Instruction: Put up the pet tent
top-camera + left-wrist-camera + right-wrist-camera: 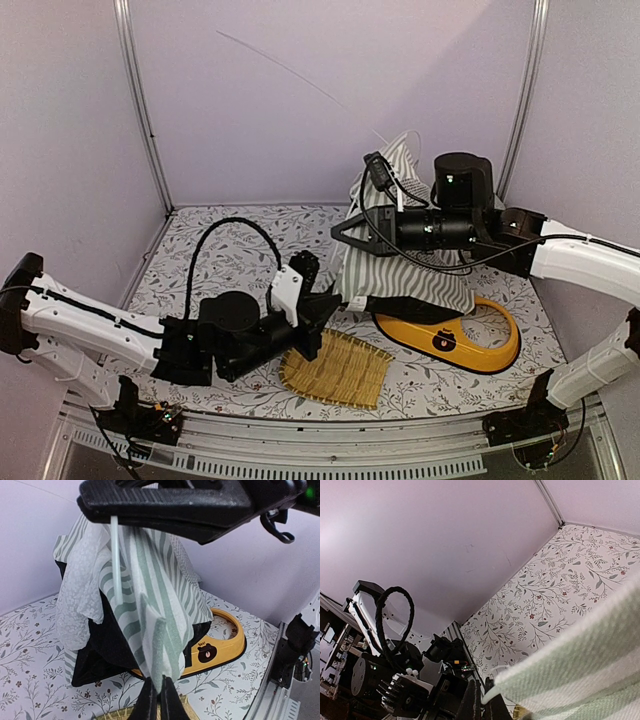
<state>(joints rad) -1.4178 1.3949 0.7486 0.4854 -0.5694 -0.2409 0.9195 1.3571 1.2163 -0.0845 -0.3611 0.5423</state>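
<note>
The pet tent (pixel 410 265) is a slumped heap of grey-green and white striped fabric with black lining at the middle right of the table. My left gripper (pixel 332 305) is shut on a lower corner of its striped fabric, as the left wrist view shows (pixel 160 692). My right gripper (pixel 338 232) reaches in from the right, above the tent, and is shut on a white-hemmed edge of the fabric (pixel 484 700). In the left wrist view the tent (pixel 150 595) hangs under the right gripper (pixel 165 505), with a thin white pole (pixel 115 560) and the white lace curtain (pixel 80 595) at its left.
A yellow pet bowl stand (pixel 455 345) with a bear logo lies partly under the tent's right side. A woven bamboo mat (pixel 335 368) lies at the front middle, under my left gripper. The floral tablecloth (pixel 230 250) is walled in by purple panels.
</note>
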